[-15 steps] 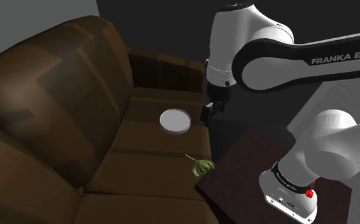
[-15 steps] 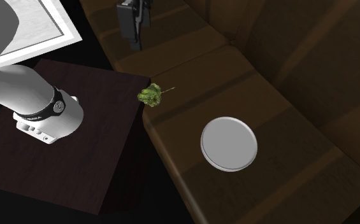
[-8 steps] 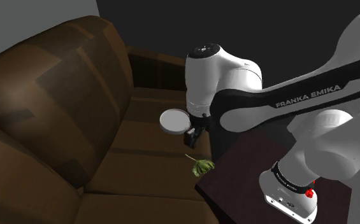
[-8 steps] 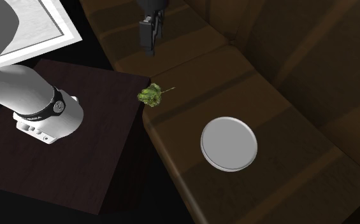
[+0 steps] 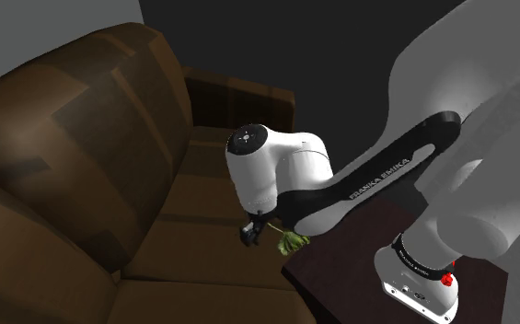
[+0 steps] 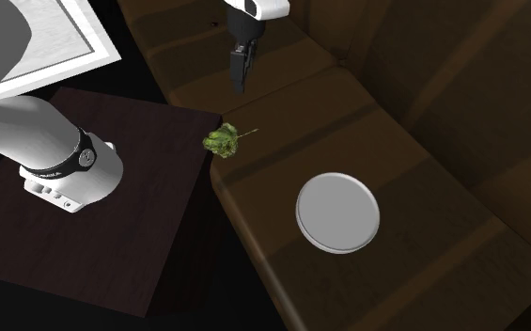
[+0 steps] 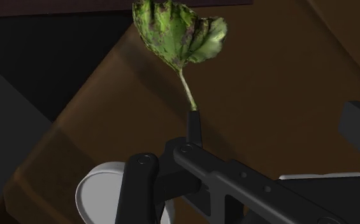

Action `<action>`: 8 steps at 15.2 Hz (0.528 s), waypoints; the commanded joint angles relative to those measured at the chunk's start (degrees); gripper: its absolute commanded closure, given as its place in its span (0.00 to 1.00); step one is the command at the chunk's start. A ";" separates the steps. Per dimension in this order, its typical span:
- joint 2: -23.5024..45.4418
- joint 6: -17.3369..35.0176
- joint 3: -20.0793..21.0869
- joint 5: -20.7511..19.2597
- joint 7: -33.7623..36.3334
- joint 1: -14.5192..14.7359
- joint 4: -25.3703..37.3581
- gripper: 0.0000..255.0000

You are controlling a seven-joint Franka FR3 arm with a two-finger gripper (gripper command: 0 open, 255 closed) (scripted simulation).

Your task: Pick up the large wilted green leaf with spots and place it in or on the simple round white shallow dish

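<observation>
Jaws apart, nothing clamped. Gripper (image 6: 240,83) hangs over sofa seat (image 6: 413,132), near leaf (image 6: 222,141). In wrist view, stem runs toward one fingertip (image 7: 195,124); contact unclear. Leaf crumpled, green, dark-spotted, on seat edge just beside stand top (image 6: 132,188). Dish (image 6: 338,212) on same seat, well apart, toward second exterior view's right. Step, by my read: approach for pick, grasp not yet made. Next: go lower, straddle stem or blade, close gently, since limp leaf could slip off edge.
</observation>
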 commanded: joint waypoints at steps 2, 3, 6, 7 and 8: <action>7.63 1.87 0.33 -7.72 7.58 0.30 2.32 0.00; 8.32 2.59 0.00 -8.53 8.15 0.44 2.05 0.00; 10.49 4.66 -0.88 -11.17 9.99 0.68 1.37 0.00; 11.23 5.33 -1.20 -12.10 10.64 0.77 1.17 0.00; 11.99 6.00 -1.57 -13.05 11.29 0.89 0.99 0.00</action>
